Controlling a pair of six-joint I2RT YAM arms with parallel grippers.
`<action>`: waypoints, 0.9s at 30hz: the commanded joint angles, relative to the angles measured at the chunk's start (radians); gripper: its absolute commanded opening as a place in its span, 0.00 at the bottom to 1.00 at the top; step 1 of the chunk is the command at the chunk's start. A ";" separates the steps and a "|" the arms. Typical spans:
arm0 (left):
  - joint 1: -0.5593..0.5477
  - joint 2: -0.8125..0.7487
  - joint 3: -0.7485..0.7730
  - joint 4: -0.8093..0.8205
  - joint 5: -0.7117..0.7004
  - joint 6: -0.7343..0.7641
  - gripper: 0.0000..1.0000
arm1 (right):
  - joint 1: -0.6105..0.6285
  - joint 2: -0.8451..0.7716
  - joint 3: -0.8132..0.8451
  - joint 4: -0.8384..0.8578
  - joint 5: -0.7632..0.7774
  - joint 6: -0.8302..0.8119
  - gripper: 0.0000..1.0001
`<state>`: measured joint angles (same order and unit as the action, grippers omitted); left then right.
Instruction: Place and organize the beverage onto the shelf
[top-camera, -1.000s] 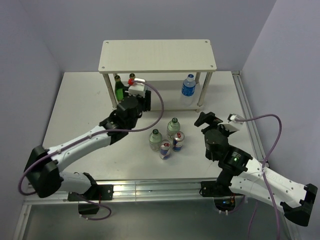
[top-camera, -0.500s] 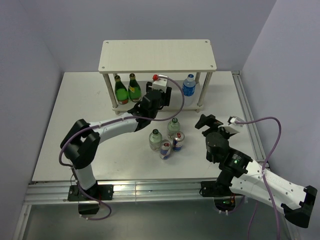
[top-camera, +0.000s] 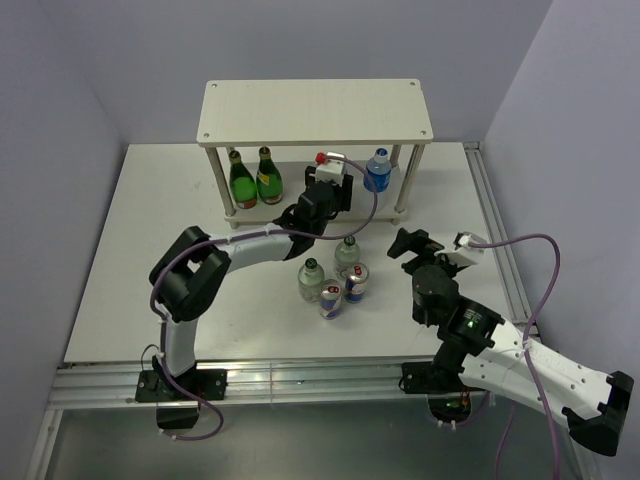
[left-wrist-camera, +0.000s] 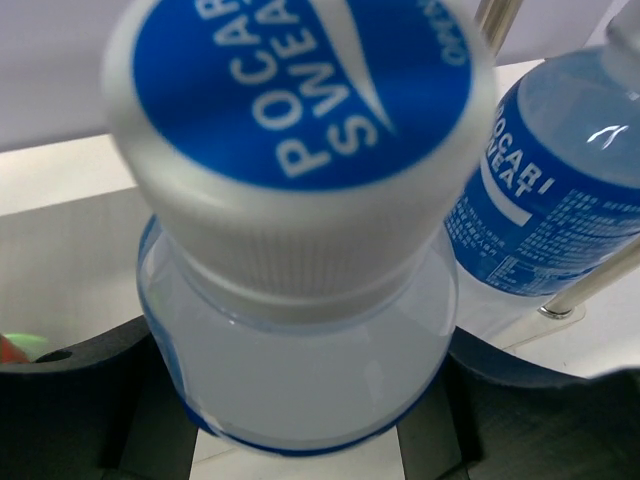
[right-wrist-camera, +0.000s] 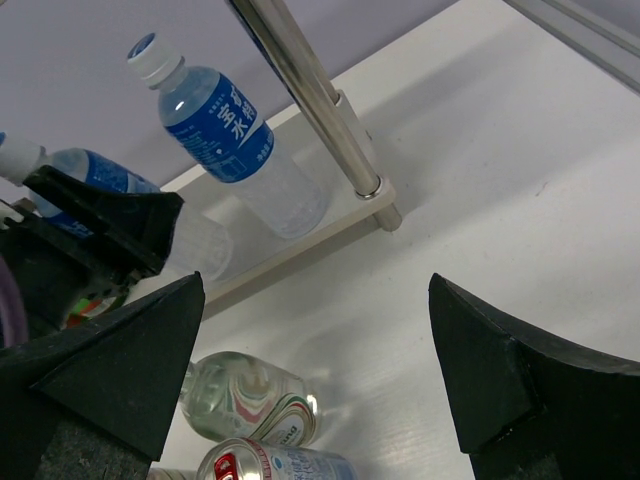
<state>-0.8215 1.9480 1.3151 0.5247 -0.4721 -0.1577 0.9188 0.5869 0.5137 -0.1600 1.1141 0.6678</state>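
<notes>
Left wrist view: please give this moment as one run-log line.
left tool: shut on water bottle, at lower shelf tier beside second water bottle | right tool: open | table: two cans, two green-capped bottles

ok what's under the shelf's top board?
Two green bottles left, a blue-labelled bottle right, the held bottle in the left gripper beside it. The top board hides anything behind them.

White tabletop (top-camera: 140, 250), matte. Pale lilac walls (top-camera: 70, 70) at left, back, right. Aluminium rail (top-camera: 300, 376) along near table edge; second rail (top-camera: 497, 235) along right edge. Two dark green bottles (top-camera: 243, 185), gold caps, upright, side by side, left end of shelf (top-camera: 315, 105) lower tier. Grey floor (top-camera: 320, 440) below near rail.
</notes>
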 joint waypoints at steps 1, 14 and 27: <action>-0.002 -0.021 0.045 0.265 0.003 -0.045 0.00 | 0.003 0.010 -0.014 0.050 0.001 -0.007 1.00; -0.001 0.112 0.179 0.219 -0.008 -0.059 0.01 | 0.003 0.014 -0.018 0.063 -0.005 -0.014 1.00; -0.002 0.131 0.190 0.184 -0.025 -0.059 0.78 | 0.003 0.024 -0.020 0.063 -0.007 -0.013 1.00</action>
<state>-0.8215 2.1048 1.4391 0.6189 -0.4870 -0.2050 0.9188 0.6094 0.4973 -0.1253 1.0966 0.6567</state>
